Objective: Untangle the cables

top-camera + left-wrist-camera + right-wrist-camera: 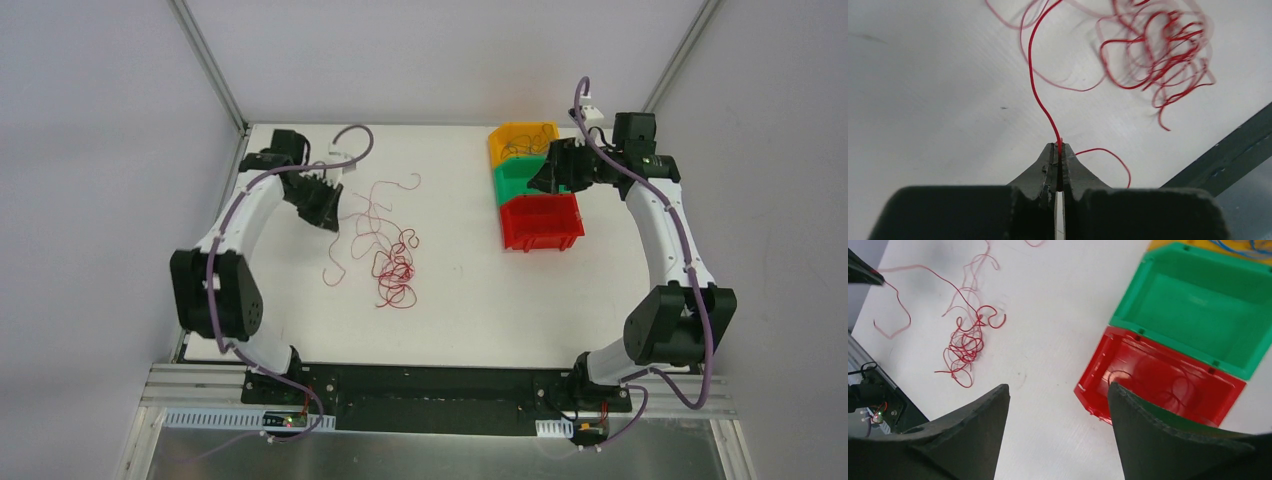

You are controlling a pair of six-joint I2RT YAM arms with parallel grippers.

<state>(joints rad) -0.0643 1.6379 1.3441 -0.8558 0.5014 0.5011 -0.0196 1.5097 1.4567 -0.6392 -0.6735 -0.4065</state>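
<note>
The left tool (1059, 150) is pinched together on one red wire (1034, 85), with a short tail curling out toward 3 o'clock. In the left wrist view that wire runs from the pinch toward 12 o'clock, then bends off to the red tangle (395, 272) at about 1 o'clock. From above, the tangle lies on the white counter (470, 300) at 5 o'clock from the left tool. Its long axis runs roughly 12 to 6, and looser strands (375, 205) spread out toward 12. Further right, the red bin (1090, 367) holds a few binned red wires (1118, 374), and the yellow bin (520, 128) holds light blue wires (1243, 245). The right tool (1058, 386) hangs over the bins, fingers apart and gripping nothing. I judge the sorting partly done, with the knot and the strands around it left to separate.
</note>
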